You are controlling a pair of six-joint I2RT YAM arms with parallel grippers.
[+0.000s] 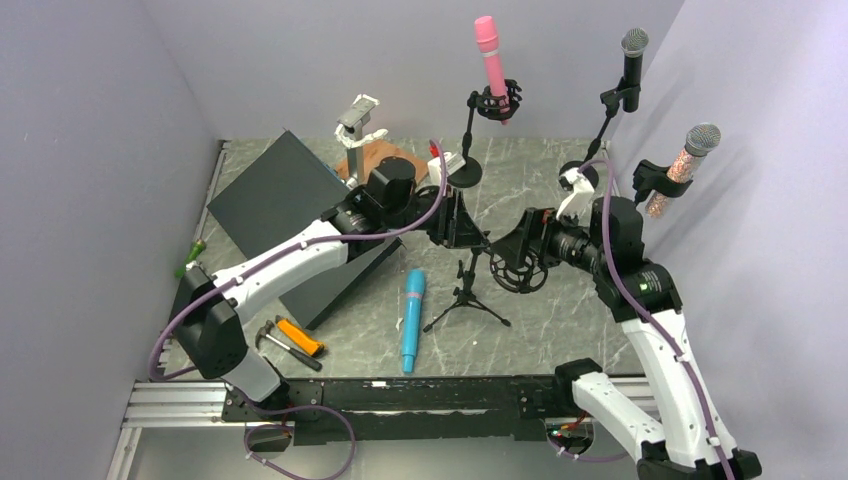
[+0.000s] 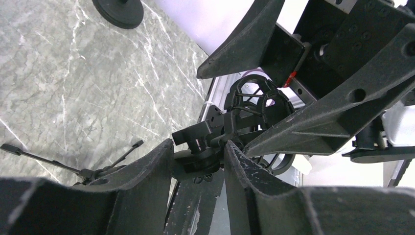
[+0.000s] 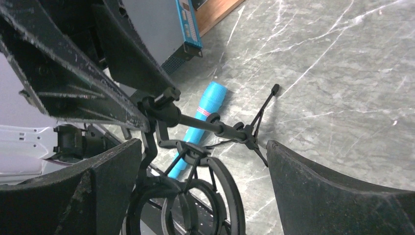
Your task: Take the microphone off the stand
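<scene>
While left gripper (image 2: 198, 155) clamps the stand (image 1: 466, 290), right gripper (image 3: 203, 147) sits spread apart around its shock mount (image 3: 195, 198); blue microphone (image 1: 412, 320) lies near-left.

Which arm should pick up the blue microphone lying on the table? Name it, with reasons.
Right, probably. The right gripper is open, straddling only the empty shock mount, so it is free. The left gripper is shut on the stand, steadying it beside the blue microphone.

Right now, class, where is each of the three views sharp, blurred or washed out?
Top external: evenly lit, sharp throughout, only faint shadows around the small black tripod stand. Left wrist: near black fingers blurred, white background washed out. Right wrist: near fingers dark and soft; grey marble tabletop and light-blue cylindrical microphone clear.
</scene>
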